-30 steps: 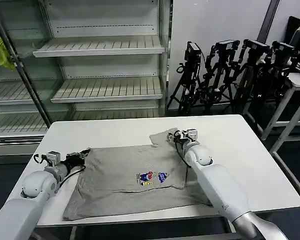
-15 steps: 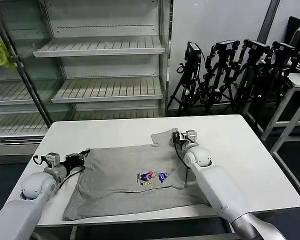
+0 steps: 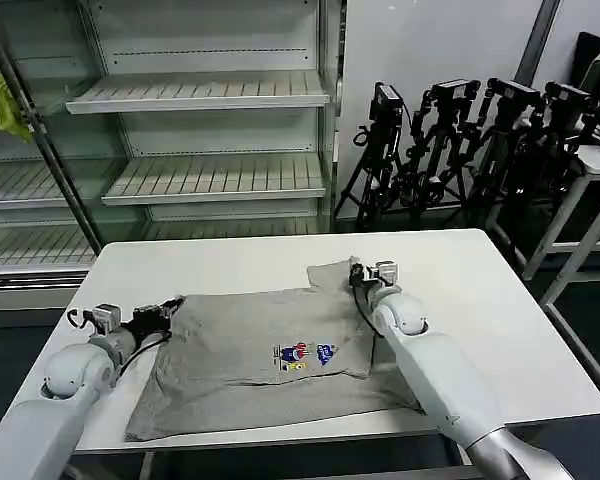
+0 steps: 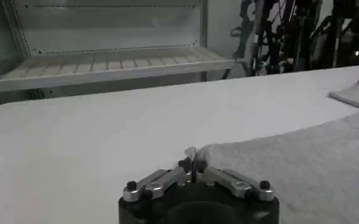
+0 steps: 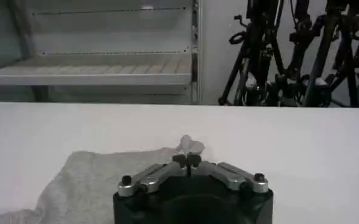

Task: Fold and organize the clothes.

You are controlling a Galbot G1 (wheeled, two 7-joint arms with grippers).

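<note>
Head view: grey T-shirt (image 3: 265, 355) lies spread on white table (image 3: 500, 300), chest print facing up, near the table's front edge. Left gripper (image 3: 170, 308) sits low at the shirt's far-left corner; right gripper (image 3: 356, 274) at the far-right, where a sleeve or shoulder flap is turned up off the table. Both arms reach in from the near side. Behind the table: bare metal shelves (image 3: 205, 95) w/ a yellow-green cloth (image 3: 2, 105) hanging at upper left, and a row of black tripods (image 3: 460, 140) against the wall. Can't judge finger gap from here.

Left wrist view: left gripper (image 4: 192, 165) w/ fingertips pressed together, a small tuft of the T-shirt (image 4: 289, 164) edge pinched between them. Shirt fabric runs off to one side over the table (image 4: 75, 152); this close-up shows the pinch the head cam can't.

Right wrist view: right gripper (image 5: 187, 160) likewise closed tight, a small nub of grey T-shirt (image 5: 94, 179) poking up past the tips. Cloth trails back beside the gripper body; bare table (image 5: 301, 146) ahead, shelf and tripods (image 5: 289, 55) beyond.
</note>
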